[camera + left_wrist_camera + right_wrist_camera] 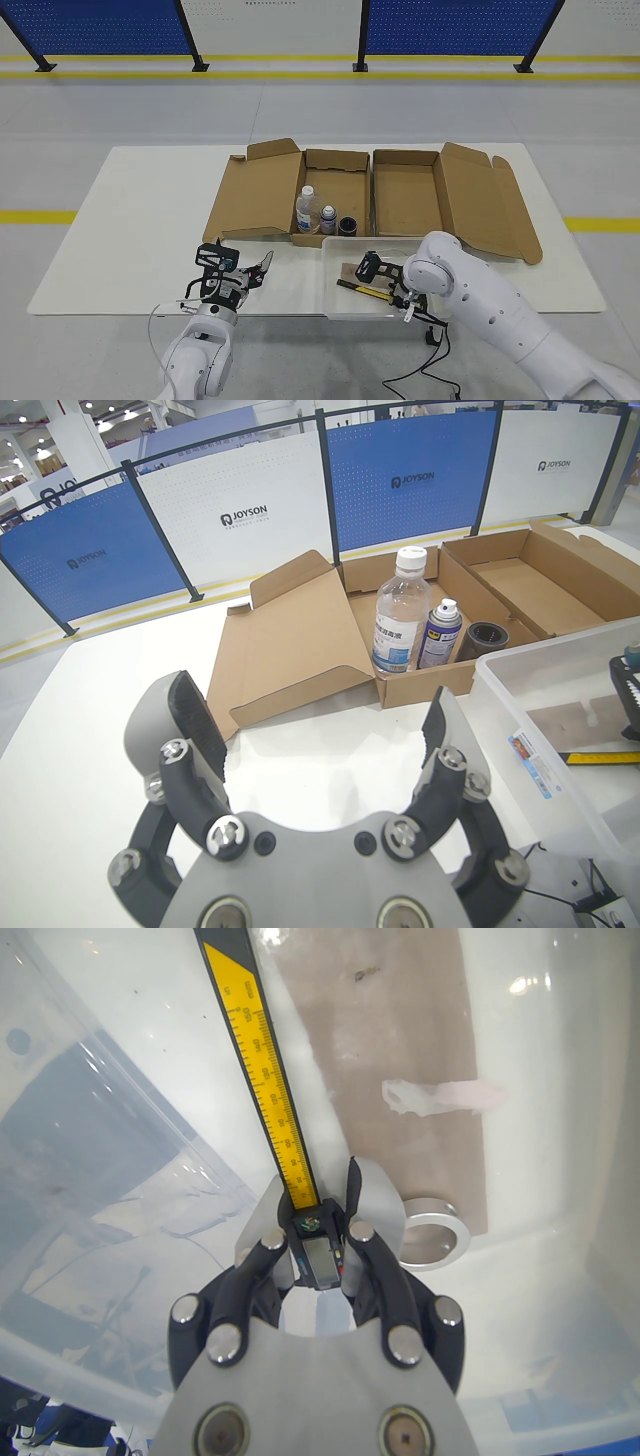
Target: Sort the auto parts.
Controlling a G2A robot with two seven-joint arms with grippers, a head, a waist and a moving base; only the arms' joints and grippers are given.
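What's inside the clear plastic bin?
In the bin: a yellow caliper, gripped by the right gripper, a metal ring and a whitish scrap. The gripper hides the floor beneath it.

Caliper: bright yellow scale printed with black ticks and numbers, edged in black, with a grey display. The bench is plain white and the boxes are plain brown cardboard. Bottle: clear, capped in white, labelled blue and white. Spray can: blue, white nozzle. Cylinder: black. Bin: cloudy translucent white. Ring: silver. Fingers: black ribbed pads backed in grey.
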